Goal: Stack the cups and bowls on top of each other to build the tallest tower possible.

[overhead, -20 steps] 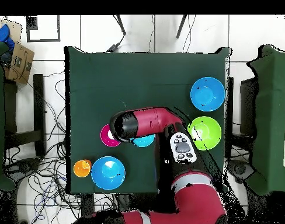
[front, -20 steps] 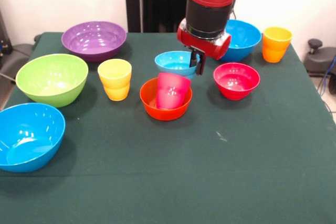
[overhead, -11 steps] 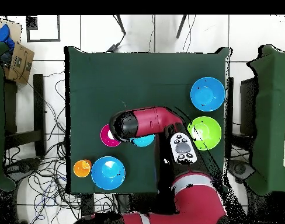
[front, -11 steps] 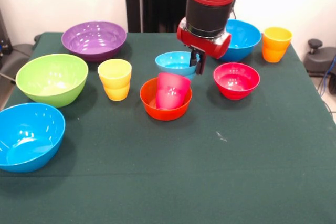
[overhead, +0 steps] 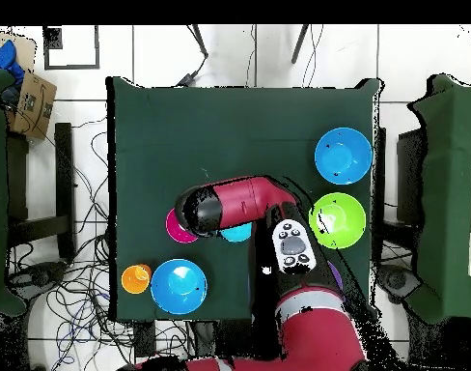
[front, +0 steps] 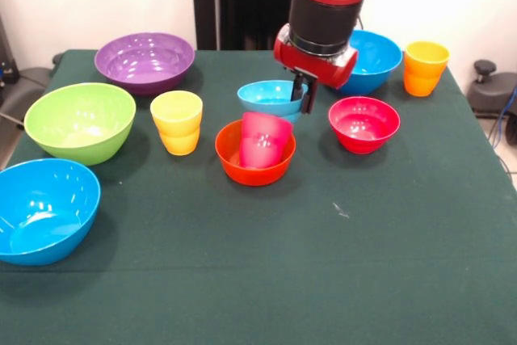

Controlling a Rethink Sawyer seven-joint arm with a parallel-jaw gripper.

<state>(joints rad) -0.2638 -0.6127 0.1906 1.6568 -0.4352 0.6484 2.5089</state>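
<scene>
My gripper [front: 305, 96] hangs at the right rim of the small light blue bowl [front: 266, 94] and looks shut on that rim. Just in front stands the orange bowl [front: 254, 169] with the red-pink cup [front: 262, 139] tilted inside it. The yellow cup [front: 177, 121] stands to its left and the small red bowl [front: 363, 123] to its right. The orange cup [front: 425, 68] is at the back right. In the overhead view the arm [overhead: 244, 203] covers the gripper; only an edge of the light blue bowl [overhead: 237, 233] shows.
The purple bowl [front: 145, 61] sits at the back left, with the lime green bowl [front: 79, 121] and a blue bowl [front: 40, 209] along the left side. A second blue bowl [front: 376, 58] stands behind the gripper. The green cloth [front: 323, 264] lies bare in front.
The arm has shifted slightly, but the light blue bowl has stayed in place with the gripper. Everything else has stayed put.
</scene>
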